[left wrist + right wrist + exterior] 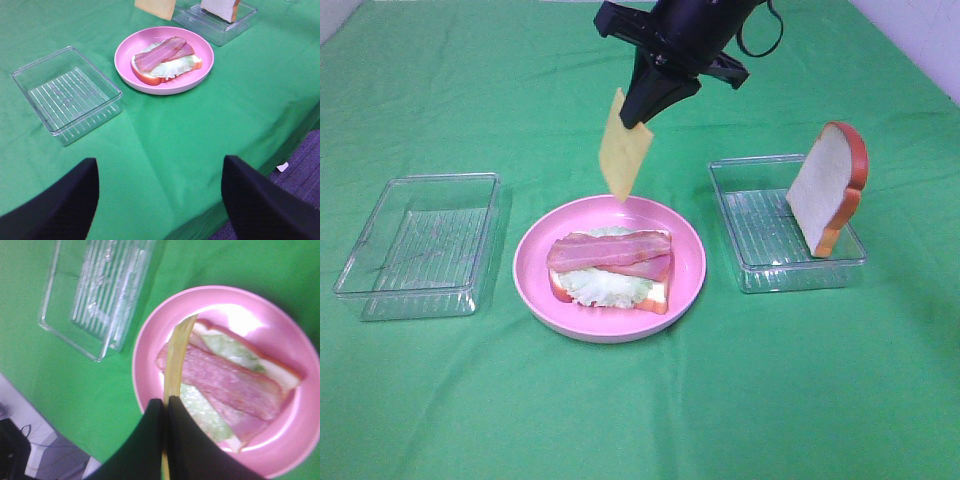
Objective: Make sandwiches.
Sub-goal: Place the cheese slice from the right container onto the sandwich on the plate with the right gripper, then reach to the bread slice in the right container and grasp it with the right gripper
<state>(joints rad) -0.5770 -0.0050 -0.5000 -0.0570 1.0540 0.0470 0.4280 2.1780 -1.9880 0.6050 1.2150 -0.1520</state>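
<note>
- Right gripper [642,118]: jaws clamped on cheese slice [623,150], pointing down, slice hanging above far rim of pink plate [692,262].
- Left gripper [160,200]: jaws apart, empty, high over worktop [165,130].
- Open sandwich [612,268] on plate; bread slice [828,188] leaning in right tray [750,270].

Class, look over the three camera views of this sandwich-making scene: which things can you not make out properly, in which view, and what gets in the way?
- Cheese slice, left wrist view: cut off by the picture's edge, only its lowest part shows.
- Bread slice in the tray, left wrist view: cropped the same way.
- Right gripper, right wrist view: its body runs out of frame.
- Bottom bread slice on the plate, exterior high view: mostly covered by lettuce and bacon.
</note>
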